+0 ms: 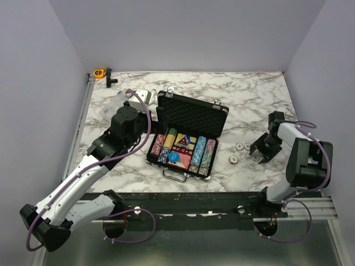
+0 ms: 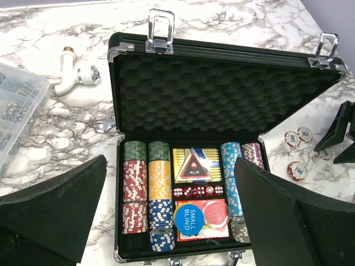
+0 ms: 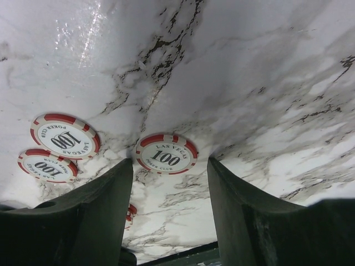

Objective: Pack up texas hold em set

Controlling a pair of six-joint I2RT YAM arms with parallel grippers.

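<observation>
- Texas hold 'em set: black briefcase lying open near the middle of the surface, lid propped up, foam lining showing. The tray holds rows of poker chips, a red card deck, dice and a blue "small blind" disc.
- Loose chips: white-and-red, marked "100", flat on the marble to the right of the case and apart from it.
- Target chip: lies at the fingertips of the right end effector. Three neighbouring chips lie off to one side.
- Right end effector: fingers partly spread, flanking the chip's near edge, pinching nothing.
- Left end effector: spread wide, empty, hovering over the open case.
- Step in hand (judged): lifting one loose chip for return to the case.
- Handling note: the chip is thin and flat on a hard, glossy surface.
  - Centre it between the pads.
  - Bring the tips right down to the marble.
  - Grip across the rim; a high or off-centre pinch will likely skid it away.
- Clearance: keep the finger on the neighbours' side from nudging them.
- Stowage: which slot has room cannot be told.
</observation>
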